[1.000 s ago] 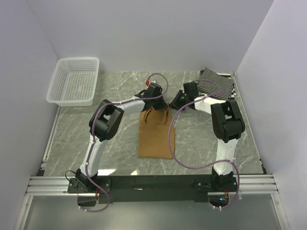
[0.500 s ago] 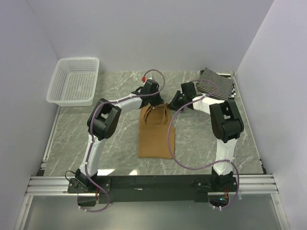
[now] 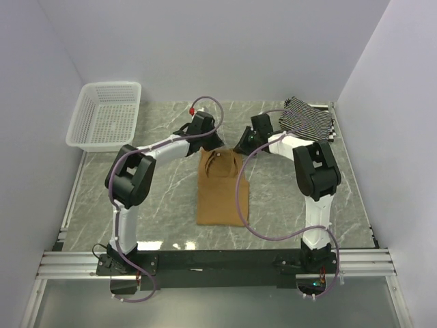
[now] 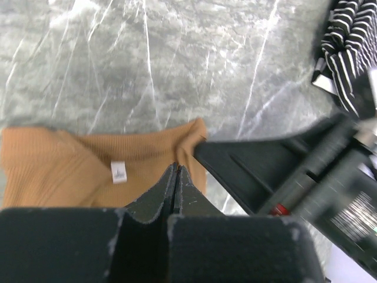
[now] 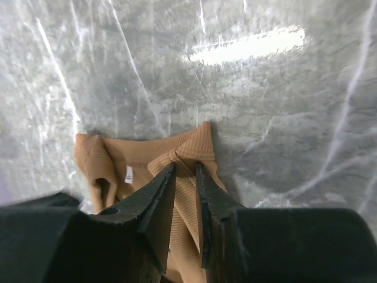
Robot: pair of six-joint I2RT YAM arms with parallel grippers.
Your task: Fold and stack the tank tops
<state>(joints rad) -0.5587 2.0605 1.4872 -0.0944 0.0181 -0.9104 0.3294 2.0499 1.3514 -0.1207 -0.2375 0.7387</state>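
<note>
Both arms are working at the upper end of the tan-brown tank top [image 3: 220, 195], which is lying in the middle of the overhead frame flat on the marble-patterned table [image 3: 171, 198]. By my reading it is not yet folded. My right gripper [image 5: 185, 168] is at the bunched shoulder corner of the ribbed fabric with slightly open fingers. My left gripper [image 4: 177, 171] is poised at the neckline edge with its fingers pressed fully together, and I cannot tell whether any cloth is caught in them. The top is looking soft and thin, its white label [image 4: 119, 171] showing inside the neck and its upper edge rumpled. The black-and-white striped tank top [image 3: 308, 119] is sitting in a loose, unfolded heap at the upper right; a third top I am not making out. The white mesh basket [image 3: 82, 133] is standing at the upper left. No stack is started, so I am judging most of the job to be ahead.
</note>
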